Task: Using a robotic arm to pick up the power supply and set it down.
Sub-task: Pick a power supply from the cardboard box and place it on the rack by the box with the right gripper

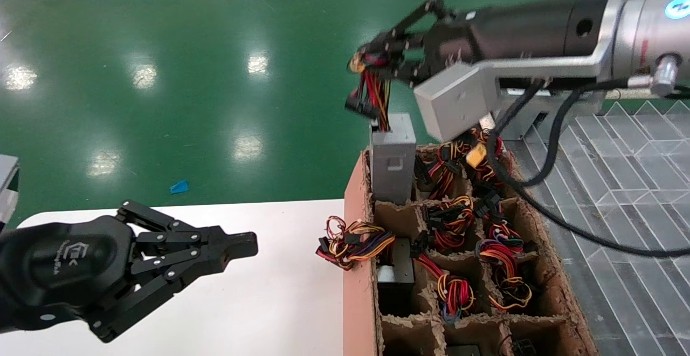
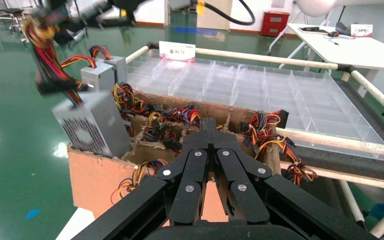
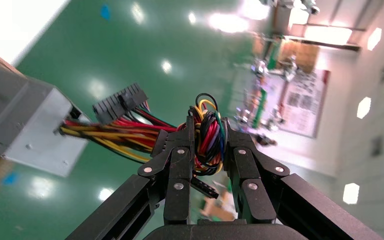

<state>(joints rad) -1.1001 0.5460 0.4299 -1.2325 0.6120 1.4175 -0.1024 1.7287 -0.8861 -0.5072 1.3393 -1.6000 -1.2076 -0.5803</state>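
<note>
Silver-grey power supply [image 1: 392, 164] half out of the far-left cell of the cardboard box [image 1: 358, 269], hanging by its wire bundle [image 3: 207, 134]. Right gripper [image 1: 372, 56] above that cell, jaws clamped on the bundle. Left gripper [image 1: 237, 245] left of the box, over the white desk [image 1: 280, 302], jaws closed, holding nothing.

The right arm [image 1: 566, 38] reaches in from the right edge of the head view, its forearm lying almost level and pointing left toward the far side of the scene. Its silver wrist block [image 1: 474, 94] sits under the forearm, with a black cable [image 1: 544, 167] looping down from it. The right gripper [image 1: 372, 59] is at the far left end of this arm, raised, its fingers [image 3: 180, 150] closed on the wire bundle [image 3: 209, 135]. The left gripper [image 1: 240, 245] hovers high at the near left, pointing right, fingertips pressed together with nothing between them.
</note>
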